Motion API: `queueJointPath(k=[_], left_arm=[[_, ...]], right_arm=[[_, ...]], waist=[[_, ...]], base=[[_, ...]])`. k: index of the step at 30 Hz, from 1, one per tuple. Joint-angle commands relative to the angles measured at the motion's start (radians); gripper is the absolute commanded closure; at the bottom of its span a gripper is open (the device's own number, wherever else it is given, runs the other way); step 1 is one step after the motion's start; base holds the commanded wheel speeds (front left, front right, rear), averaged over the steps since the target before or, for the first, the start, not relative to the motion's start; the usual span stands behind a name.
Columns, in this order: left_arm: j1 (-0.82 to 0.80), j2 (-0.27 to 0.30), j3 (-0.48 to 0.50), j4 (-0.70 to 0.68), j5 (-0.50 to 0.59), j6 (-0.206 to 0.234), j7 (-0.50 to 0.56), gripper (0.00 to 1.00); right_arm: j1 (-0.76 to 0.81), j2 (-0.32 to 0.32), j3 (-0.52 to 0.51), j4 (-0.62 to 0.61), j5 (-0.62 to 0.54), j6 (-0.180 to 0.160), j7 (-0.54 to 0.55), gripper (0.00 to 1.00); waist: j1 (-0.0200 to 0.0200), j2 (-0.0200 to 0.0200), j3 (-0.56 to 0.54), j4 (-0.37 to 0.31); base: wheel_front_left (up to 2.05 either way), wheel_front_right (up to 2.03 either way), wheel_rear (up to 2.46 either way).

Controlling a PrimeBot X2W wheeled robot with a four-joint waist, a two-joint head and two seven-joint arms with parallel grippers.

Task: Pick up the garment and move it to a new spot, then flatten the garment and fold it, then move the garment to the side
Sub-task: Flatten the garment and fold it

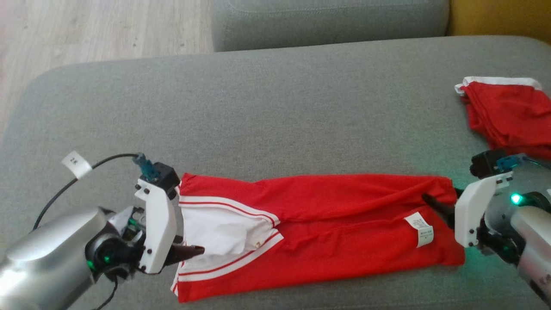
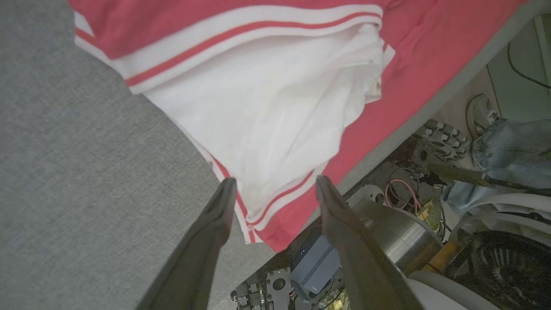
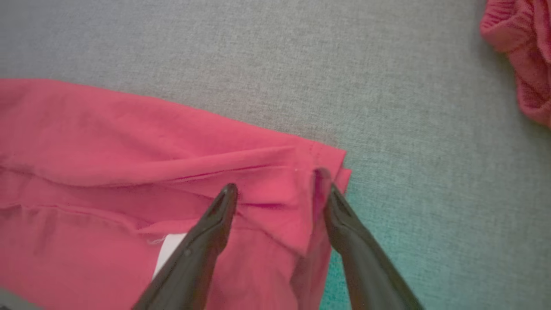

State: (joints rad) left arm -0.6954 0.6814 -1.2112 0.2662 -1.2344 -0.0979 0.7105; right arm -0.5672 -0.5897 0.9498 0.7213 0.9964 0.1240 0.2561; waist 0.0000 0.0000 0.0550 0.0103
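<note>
Dark left gripper (image 2: 275, 186): jaws wide, straddling the white-striped hem (image 2: 280, 199), holding nothing.
Right gripper (image 3: 277, 186): wide too, empty, over the opposite corner.
Garment (image 1: 327, 224): red, stretched flat along the grey cushion (image 1: 258, 107), near edge.
Other red garment (image 1: 508, 112): well apart.
Next grip: best taken low, through both layers — lift evenly, fold clean.

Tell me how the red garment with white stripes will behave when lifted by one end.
Probably floppy: the red garment with white stripes lies in soft wrinkles. Likely light, since its thin cloth lies flat on the grey fabric cushion.
</note>
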Motion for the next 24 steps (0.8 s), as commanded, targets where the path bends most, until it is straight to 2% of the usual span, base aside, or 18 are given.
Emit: queueJointPath(k=[1, 6, 9, 11, 16, 21, 24], left_arm=[[-0.042, 0.030, 0.057, -0.012, -0.012, -0.005, -0.014, 0.00], [-0.056, 0.057, 0.099, -0.042, 0.001, -0.008, -0.092, 0.00], [-0.052, 0.072, 0.144, -0.076, 0.038, 0.026, -0.208, 0.00], [-0.037, 0.070, 0.181, -0.100, 0.075, 0.075, -0.322, 0.00], [0.043, 0.033, 0.262, -0.149, 0.194, 0.255, -0.650, 0.00], [0.159, -0.026, 0.321, -0.174, 0.261, 0.404, -0.914, 0.00], [0.242, -0.075, 0.400, -0.185, 0.288, 0.475, -0.967, 0.00]], right_arm=[[0.000, -0.051, 0.004, -0.035, 0.014, 0.007, 0.003, 0.00], [-0.001, -0.124, -0.025, -0.112, 0.030, 0.007, -0.040, 0.00], [0.017, -0.148, -0.099, -0.143, 0.044, 0.007, -0.126, 0.00], [0.037, -0.149, -0.176, -0.157, 0.054, 0.007, -0.217, 0.00], [0.133, -0.082, -0.365, -0.173, 0.022, 0.007, -0.459, 0.00], [0.255, 0.040, -0.587, -0.207, -0.078, 0.007, -0.516, 0.00], [0.345, 0.131, -0.724, -0.263, -0.173, 0.007, -0.517, 0.00]], waist=[[0.0000, 0.0000, -0.012, -0.002], [0.0000, 0.0000, -0.048, -0.001], [0.0000, 0.0000, -0.066, 0.003], [0.0000, 0.0000, -0.071, 0.007], [0.0000, 0.0000, -0.075, 0.015], [0.0000, 0.0000, -0.076, 0.023], [0.0000, 0.0000, -0.076, 0.024]], base=[[0.00, 0.00, 0.00], [0.00, 0.00, 0.00], [0.00, 0.00, 0.00], [0.00, 0.00, 0.00], [0.00, 0.00, 0.00], [0.00, 0.00, 0.00], [0.00, 0.00, 0.00]])
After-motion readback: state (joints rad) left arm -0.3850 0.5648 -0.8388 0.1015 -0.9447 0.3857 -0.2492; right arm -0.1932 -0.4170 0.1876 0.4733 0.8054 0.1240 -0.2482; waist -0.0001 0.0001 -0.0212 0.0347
